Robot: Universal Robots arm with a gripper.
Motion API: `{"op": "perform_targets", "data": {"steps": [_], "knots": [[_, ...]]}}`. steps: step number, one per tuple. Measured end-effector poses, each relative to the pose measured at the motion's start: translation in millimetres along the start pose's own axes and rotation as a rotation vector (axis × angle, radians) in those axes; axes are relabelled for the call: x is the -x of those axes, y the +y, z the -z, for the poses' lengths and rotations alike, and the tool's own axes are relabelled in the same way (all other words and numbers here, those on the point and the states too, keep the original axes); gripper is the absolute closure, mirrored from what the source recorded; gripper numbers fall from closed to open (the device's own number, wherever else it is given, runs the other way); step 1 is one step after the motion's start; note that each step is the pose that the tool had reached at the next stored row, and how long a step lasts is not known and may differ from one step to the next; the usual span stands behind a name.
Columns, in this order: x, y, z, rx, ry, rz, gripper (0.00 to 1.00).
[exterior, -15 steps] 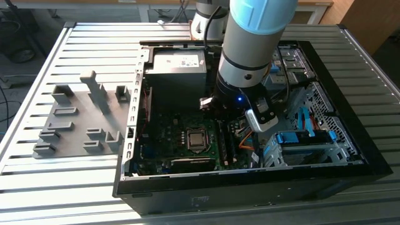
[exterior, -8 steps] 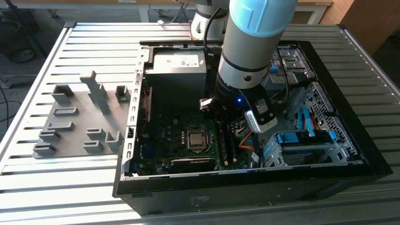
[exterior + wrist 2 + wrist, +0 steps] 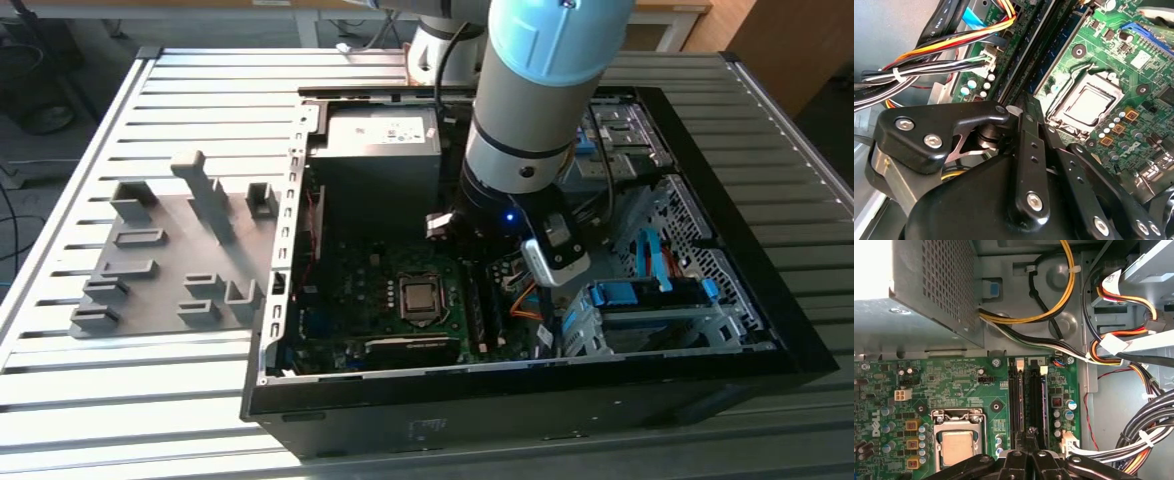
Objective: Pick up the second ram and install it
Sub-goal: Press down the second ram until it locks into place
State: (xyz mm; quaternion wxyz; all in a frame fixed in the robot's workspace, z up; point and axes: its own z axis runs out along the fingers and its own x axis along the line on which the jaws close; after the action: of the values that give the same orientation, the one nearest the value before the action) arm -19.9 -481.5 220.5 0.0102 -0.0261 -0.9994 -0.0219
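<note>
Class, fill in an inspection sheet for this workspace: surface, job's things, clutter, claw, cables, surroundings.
Surface: slatted metal table carrying an open computer case.
Job's things: blue-teal ram stick standing in the memory slots beside the processor socket; whether it is fully seated cannot be told.
Clutter: grey holder blocks on the table, at the exterior view's left of the case.
Claw: claw low over the memory slots, directly above the ram stick.
Cables: bundled cables running from the power supply, apart from the slots.
Surroundings: wooden furniture beyond the table.
</note>
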Motion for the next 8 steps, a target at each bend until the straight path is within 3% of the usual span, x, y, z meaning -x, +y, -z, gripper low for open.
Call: {"op": "perform_targets", "data": {"steps": [8], "knots": [[0.1, -0.3, -5.9, -0.0008, 0.0003, 0.000, 0.89]]}}
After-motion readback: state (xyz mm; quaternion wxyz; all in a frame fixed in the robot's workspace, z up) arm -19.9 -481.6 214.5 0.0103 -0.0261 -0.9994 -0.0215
